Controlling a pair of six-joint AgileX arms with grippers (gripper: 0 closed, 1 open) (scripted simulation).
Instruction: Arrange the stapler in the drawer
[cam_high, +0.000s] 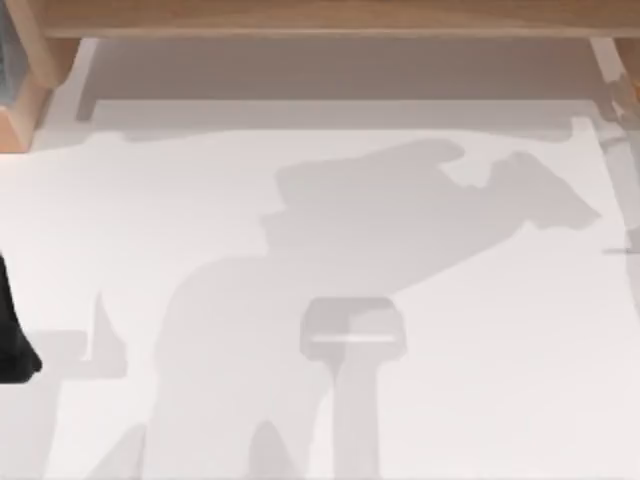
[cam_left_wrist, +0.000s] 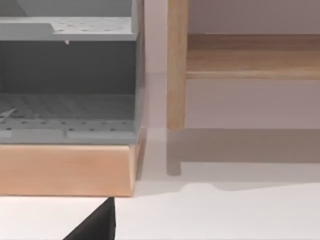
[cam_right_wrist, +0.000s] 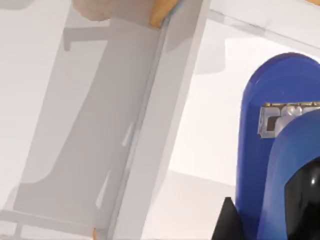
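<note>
The stapler (cam_right_wrist: 260, 125) is bright blue with a rounded end and a pale metal mark on top, and it looms close in the right wrist view. My right gripper (cam_right_wrist: 265, 212) is shut on it, with black fingers (cam_right_wrist: 305, 192) on either side, above white surface beside a white ledge. The drawer (cam_left_wrist: 65, 120) is a grey perforated tray in a grey unit on a wooden base, seen in the left wrist view. My left gripper (cam_left_wrist: 97, 225) shows as a black tip just in front of that base. A black part of my left arm (cam_high: 12, 340) sits at the table's left edge.
A wooden rail (cam_high: 330, 18) runs along the back of the white table (cam_high: 480, 380). A wooden block (cam_high: 22, 110) stands at the back left corner. A wooden post (cam_left_wrist: 176, 65) rises right beside the drawer unit. Arm shadows lie across the table's middle.
</note>
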